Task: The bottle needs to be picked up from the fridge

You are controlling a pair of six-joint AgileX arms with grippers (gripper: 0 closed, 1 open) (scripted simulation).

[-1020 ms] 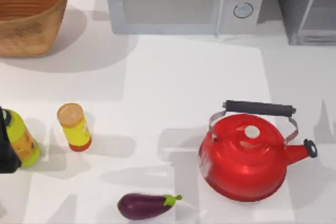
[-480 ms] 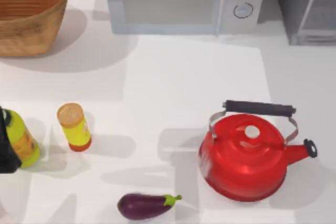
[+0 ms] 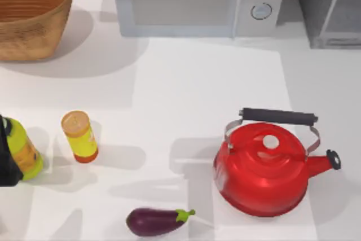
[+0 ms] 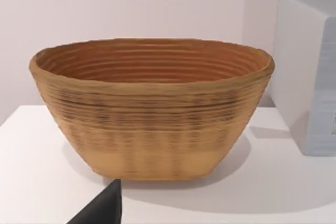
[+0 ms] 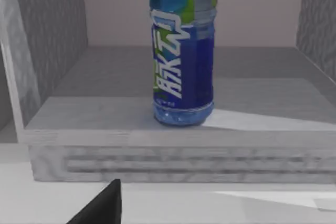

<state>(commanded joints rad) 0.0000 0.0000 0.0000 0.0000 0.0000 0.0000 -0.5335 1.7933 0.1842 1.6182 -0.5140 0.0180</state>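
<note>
**Lined up on the fridge, bottle dead ahead**

My right wrist view looks straight into the open fridge, and the bottle stands upright on its floor, near the front lip, directly ahead of my right fingers. I see one dark fingertip low in that view; whether my right fingers are apart or together, I cannot tell. The bottle's blue label faces me and there is free room on either side of it, so I judge a straight reach in with the fingers either side of its body is what the grasp calls for. The risk is nudging it over, since it stands free and tall.

From above, the fridge sits at the far right corner of the table, next to the microwave.

My left arm waits at the table's left edge by the yellow-green bottle; its wrist faces the basket. Left fingers: cannot tell either.
</note>
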